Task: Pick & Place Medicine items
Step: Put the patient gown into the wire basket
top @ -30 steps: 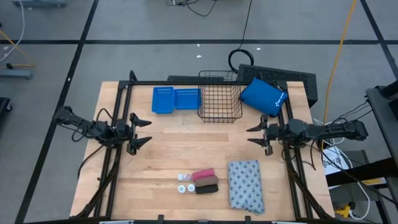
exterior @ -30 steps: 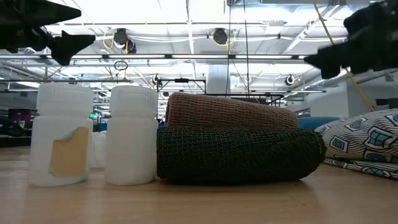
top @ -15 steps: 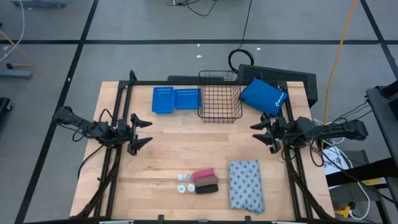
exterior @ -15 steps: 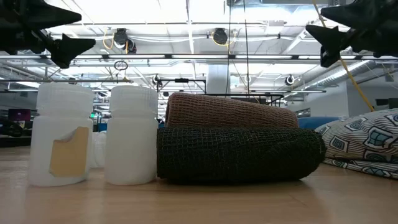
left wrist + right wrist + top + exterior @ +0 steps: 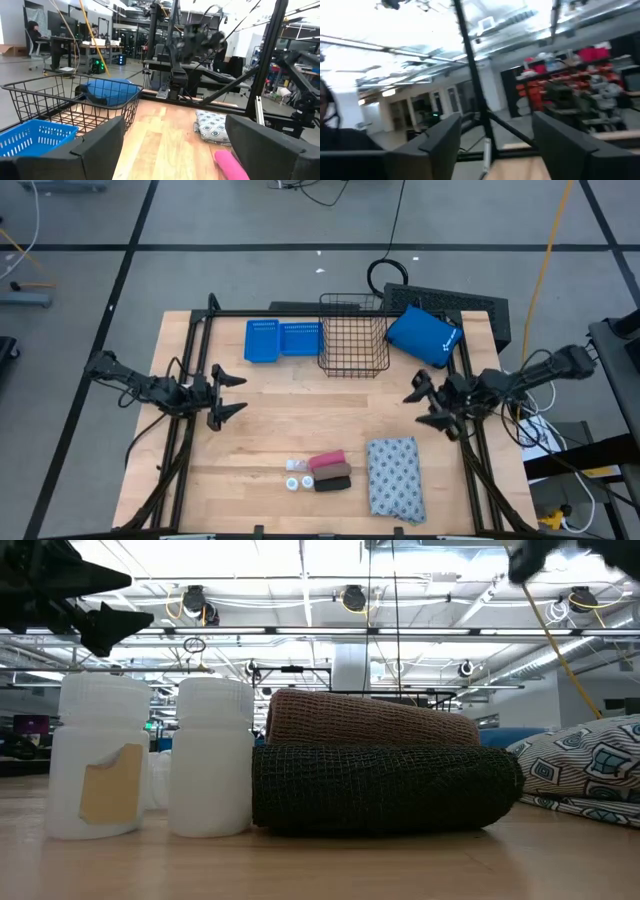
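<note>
The medicine items sit bunched at the worktop's (image 5: 270, 430) near edge in the high view: two white bottles (image 5: 296, 473), the brown block on the dark block (image 5: 333, 481), the pink block just behind, the soft pack (image 5: 394, 478) just beside. Nothing is held; I judge they are laid out ready for picking. The left claw (image 5: 231, 392) hovers apart over the left side, the right claw (image 5: 428, 402) apart by the right rail. Since a second ago the right claw has tilted and swung back towards the rail, opening wider; the left has not moved.

In the low view the bottles (image 5: 155, 755) and stacked blocks (image 5: 385, 785) are as before, but the right claw has lifted almost out of frame.

The left wrist view shows the basket (image 5: 70, 100) and the pack (image 5: 212, 127) beyond spread fingers (image 5: 95, 145).

The right wrist view looks mostly into the room.
</note>
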Tool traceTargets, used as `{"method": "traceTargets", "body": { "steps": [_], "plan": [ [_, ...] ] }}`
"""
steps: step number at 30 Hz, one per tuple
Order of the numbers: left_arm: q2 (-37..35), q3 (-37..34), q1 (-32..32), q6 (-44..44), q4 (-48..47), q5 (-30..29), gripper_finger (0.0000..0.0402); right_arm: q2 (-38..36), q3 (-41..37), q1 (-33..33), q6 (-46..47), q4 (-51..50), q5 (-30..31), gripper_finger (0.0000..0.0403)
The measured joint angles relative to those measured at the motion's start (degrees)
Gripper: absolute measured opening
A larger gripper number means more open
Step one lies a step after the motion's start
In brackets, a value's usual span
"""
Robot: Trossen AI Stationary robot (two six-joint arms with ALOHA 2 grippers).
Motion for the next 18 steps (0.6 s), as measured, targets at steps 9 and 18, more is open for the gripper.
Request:
{"method": "traceTargets", "body": {
  "steps": [9,18],
  "plan": [
    [0.1,0.0,0.0,0.0,-0.2,0.0,0.0351,18.5,25.1,8.3,17.6,-41.2,0.3,0.0309],
    [0.1,0.0,0.0,0.4,-0.5,0.0,0.0351,24.7,24.6,19.0,64.2,-69.7,0.0,0.031]
  ]
}}
